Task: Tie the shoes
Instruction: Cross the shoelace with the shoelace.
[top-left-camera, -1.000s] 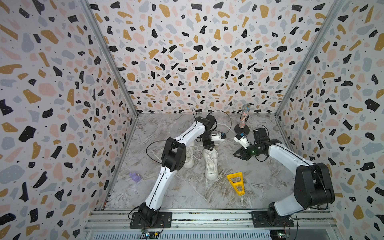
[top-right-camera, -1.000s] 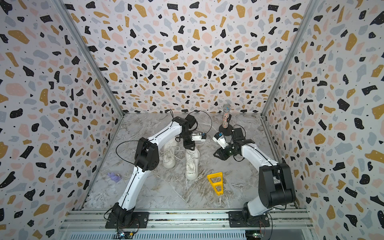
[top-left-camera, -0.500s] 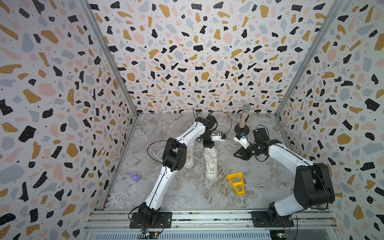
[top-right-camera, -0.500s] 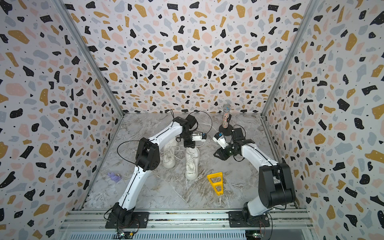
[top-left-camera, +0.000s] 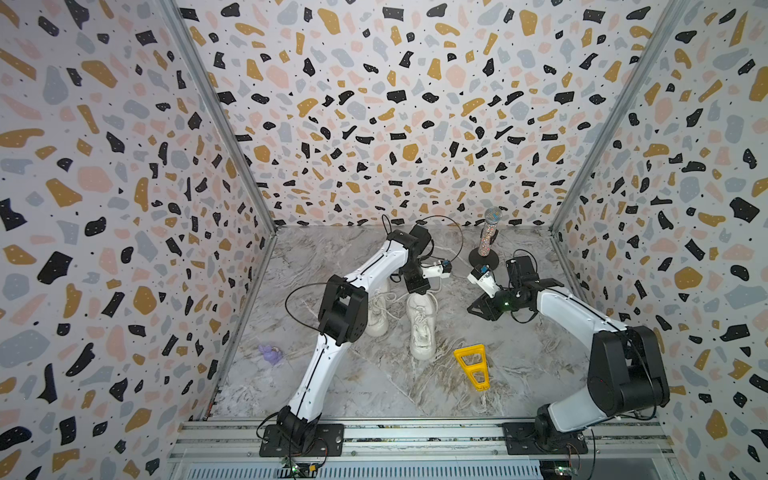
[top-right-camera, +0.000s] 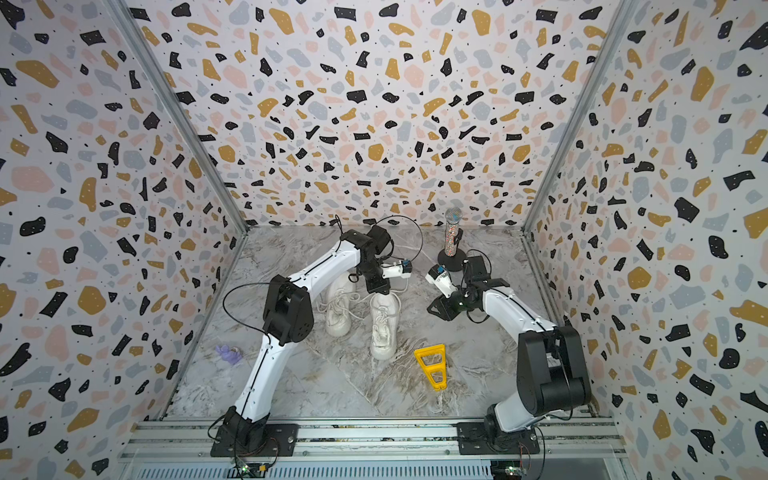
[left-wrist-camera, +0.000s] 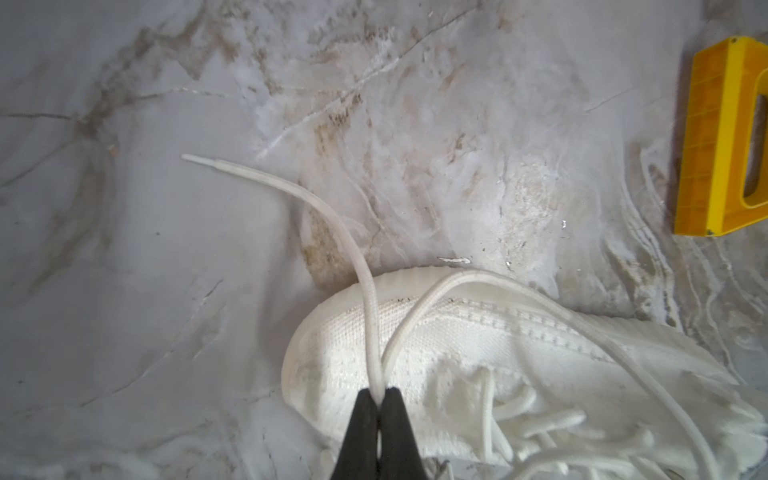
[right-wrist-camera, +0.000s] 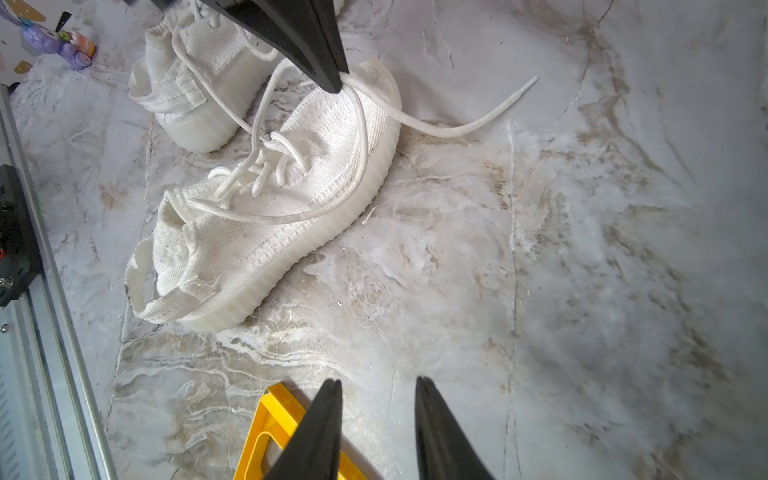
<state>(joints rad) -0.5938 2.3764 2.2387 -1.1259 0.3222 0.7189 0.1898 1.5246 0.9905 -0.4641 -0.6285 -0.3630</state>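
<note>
Left gripper (left-wrist-camera: 377, 395): jaws are pressing together and pinching a white lace (left-wrist-camera: 370, 299) just above the toe of the first shoe (left-wrist-camera: 457, 365). Two strands are leaving the pinch. One is running off the toe and lying on the marble tabletop (left-wrist-camera: 166, 291) with its aglet on the surface. The other is curving back along the shoe's side toward the eyelets.

Clock directions are read in a top view, with 12 toward the back wall.

- The first shoe is standing on its sole near the table's middle, toe at 12 and heel at 6. The left gripper is sitting at its 12 o'clock end.
- Second shoe (top-left-camera: 378, 316) is standing just beside it at 9 o'clock, laces loose, partly hidden by the left arm.
- Right gripper (right-wrist-camera: 376, 380): jaws are standing apart with nothing between them. It is hanging over bare tabletop at about 3 o'clock from the first shoe, clear of it.
- Yellow wedge-shaped piece (top-left-camera: 471, 365) is lying at 5 o'clock, near the heel.
- Purple toy (top-left-camera: 270, 353) is lying at 8 o'clock, well apart.
- Microphone (top-left-camera: 486, 237) on a round black base is standing upright at 1 o'clock, near the back wall.
</note>
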